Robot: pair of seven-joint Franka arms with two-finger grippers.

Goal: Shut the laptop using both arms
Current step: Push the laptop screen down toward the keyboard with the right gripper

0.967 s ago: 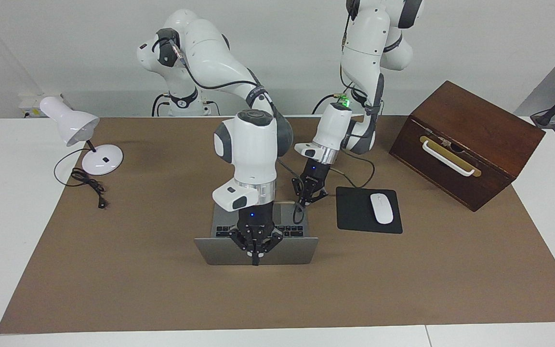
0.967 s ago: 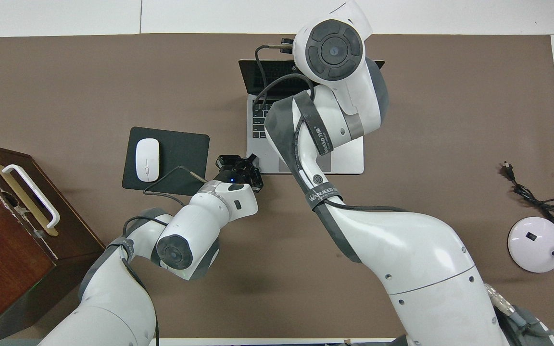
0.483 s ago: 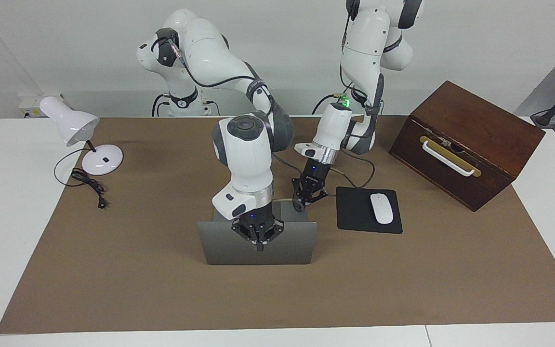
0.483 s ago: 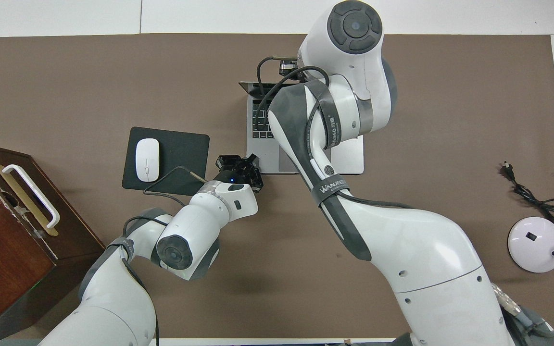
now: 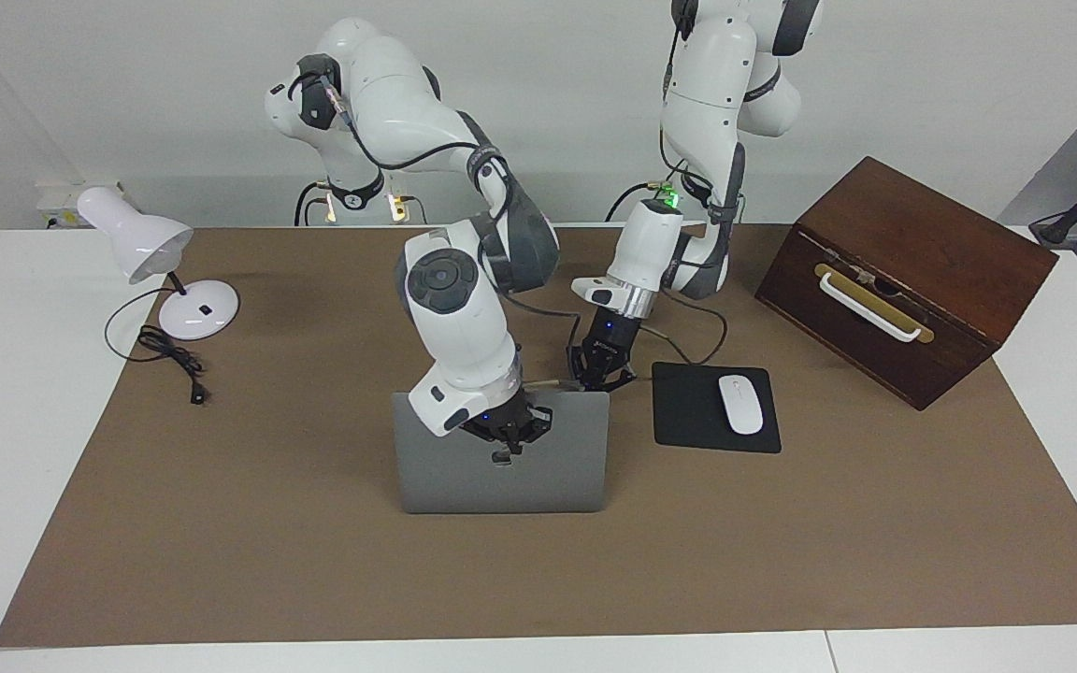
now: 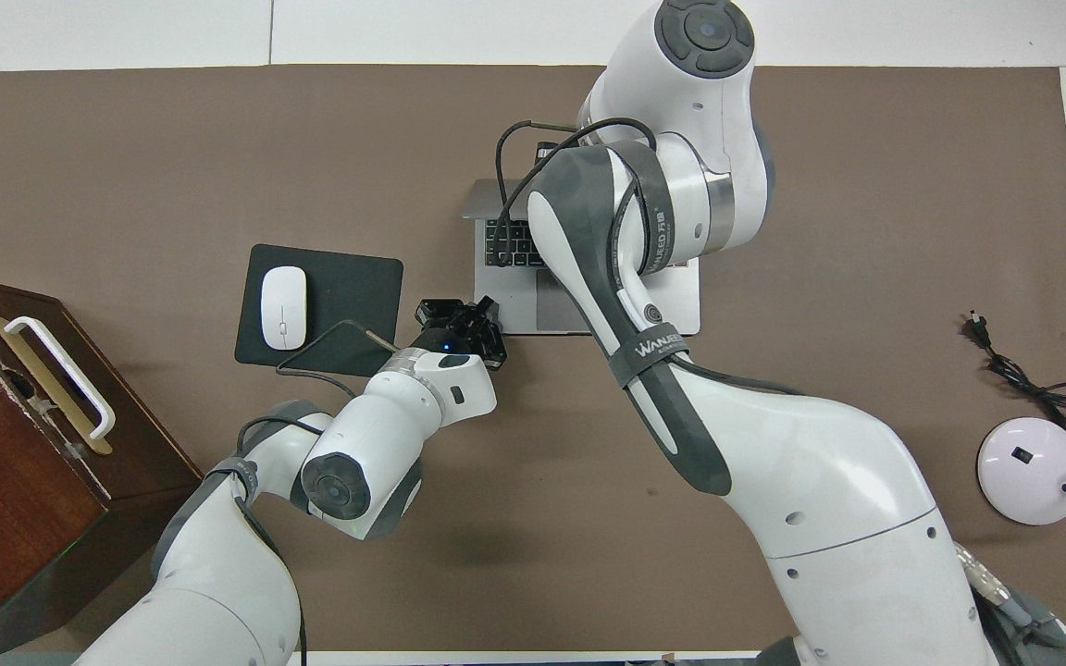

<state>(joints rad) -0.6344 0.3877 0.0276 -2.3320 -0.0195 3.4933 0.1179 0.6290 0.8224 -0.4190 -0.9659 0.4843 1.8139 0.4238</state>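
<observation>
The silver-grey laptop (image 5: 464,477) sits mid-table with its lid partly lowered, leaning over the keyboard toward the robots. In the overhead view only a strip of black keys (image 6: 513,245) and the grey base (image 6: 533,305) show under the lid's edge. My right gripper (image 5: 504,451) is shut, its fingertips pressed against the lid's outer face near the middle; its own arm hides it from above. My left gripper (image 5: 597,381) (image 6: 461,324) is shut and holds nothing. It stands at the laptop's corner nearest the robots, toward the left arm's end. Whether it touches the base I cannot tell.
A black mouse pad (image 5: 688,411) with a white mouse (image 5: 740,404) lies beside the laptop toward the left arm's end. A brown wooden box (image 5: 903,276) with a white handle stands past it. A white desk lamp (image 5: 165,271) and its cord (image 5: 174,360) are at the right arm's end.
The lid has swung from leaning away from the robots, through upright, to tilting over the keyboard. My right gripper rode back with it. The left arm has not moved.
</observation>
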